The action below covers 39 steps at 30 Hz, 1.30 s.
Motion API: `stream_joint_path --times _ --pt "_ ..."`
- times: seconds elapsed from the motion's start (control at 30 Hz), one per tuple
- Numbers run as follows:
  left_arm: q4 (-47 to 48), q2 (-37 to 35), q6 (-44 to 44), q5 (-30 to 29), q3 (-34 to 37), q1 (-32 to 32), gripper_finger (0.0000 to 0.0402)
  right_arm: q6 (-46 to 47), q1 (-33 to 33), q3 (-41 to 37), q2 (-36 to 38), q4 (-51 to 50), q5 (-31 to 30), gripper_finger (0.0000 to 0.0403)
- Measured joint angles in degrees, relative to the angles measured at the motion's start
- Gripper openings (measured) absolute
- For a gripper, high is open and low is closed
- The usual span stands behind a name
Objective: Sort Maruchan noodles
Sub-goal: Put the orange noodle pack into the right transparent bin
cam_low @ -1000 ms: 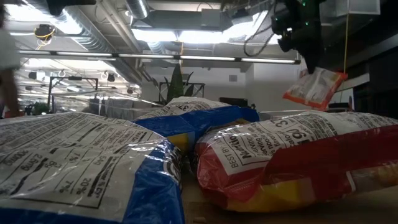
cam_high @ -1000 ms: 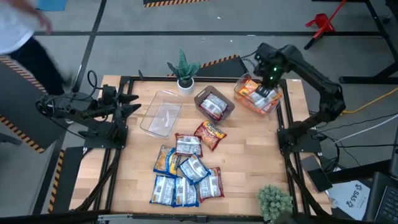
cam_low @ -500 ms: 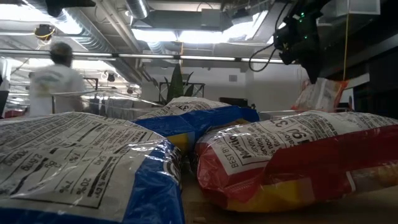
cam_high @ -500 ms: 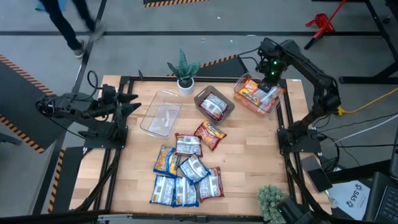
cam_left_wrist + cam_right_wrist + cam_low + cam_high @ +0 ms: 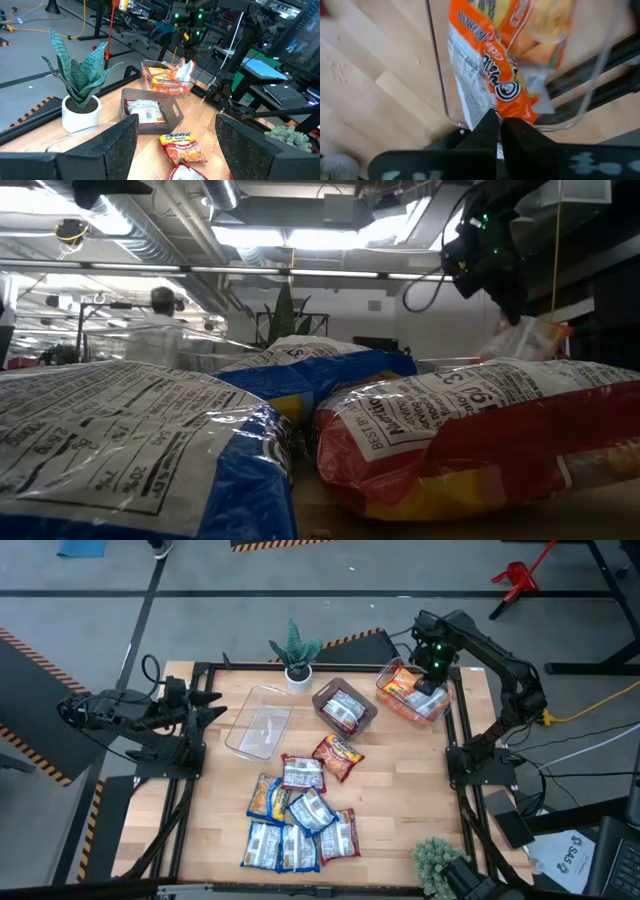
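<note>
My right gripper (image 5: pixel 428 675) is over the clear bin (image 5: pixel 392 700) at the table's far right corner, shut on an orange noodle packet (image 5: pixel 490 70). That bin holds other orange packets (image 5: pixel 162 82). Several blue-yellow, red and orange packets (image 5: pixel 298 815) lie flat in a heap on the middle and near part of the table. One red-white packet (image 5: pixel 343 710) lies in the grey square bin (image 5: pixel 366 712). My left gripper (image 5: pixel 175 150) waits open at the table's left edge (image 5: pixel 205 705). My right gripper pinches the orange packet by its end seam (image 5: pixel 506 111) between the two fingers, coming from above and pointing down. The packet hangs below the fingers inside the clear bin's walls (image 5: pixel 530 338); I cannot tell whether its lower end rests on the packets there.
An empty clear bin (image 5: pixel 260 722) lies left of the grey bin. A potted plant (image 5: pixel 296 658) stands at the far edge and a second plant (image 5: pixel 440 862) at the near right corner. Bare wood shows along the table's right side (image 5: pixel 410 780). A person (image 5: pixel 160 330) walks far behind.
My right gripper has gone down over the far right clear bin, still shut on the orange packet. The packet, hanging clear above the bin before, now hangs lower, within the bin. A person has walked across the room behind.
</note>
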<state>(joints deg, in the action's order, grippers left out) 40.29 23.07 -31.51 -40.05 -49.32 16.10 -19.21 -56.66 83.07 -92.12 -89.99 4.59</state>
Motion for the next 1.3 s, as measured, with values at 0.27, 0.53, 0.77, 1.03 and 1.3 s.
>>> stream_joint_path --times 0.27,0.53,0.77,1.03,1.3 --pt "0.00 0.00 -0.02 -1.17 0.00 0.00 0.0258 -0.70 0.02 -7.41 -0.02 1.78 -7.62 0.0002" --pt "0.02 0.02 -0.02 -2.32 0.00 0.00 0.0258 -0.58 0.00 -7.42 -0.02 6.66 -13.59 0.0048" --pt "0.04 0.01 -0.02 -2.35 0.00 0.00 0.0258 -0.17 0.07 -7.42 -0.02 14.01 -13.49 0.0155" --pt "0.04 0.02 0.00 -2.98 0.00 -0.01 0.0258 6.17 0.07 -5.91 -0.02 17.84 -14.16 0.0212" --pt "0.99 0.00 0.09 -2.97 0.00 0.00 0.0258 22.40 0.07 3.97 3.93 15.03 -14.95 0.0192"
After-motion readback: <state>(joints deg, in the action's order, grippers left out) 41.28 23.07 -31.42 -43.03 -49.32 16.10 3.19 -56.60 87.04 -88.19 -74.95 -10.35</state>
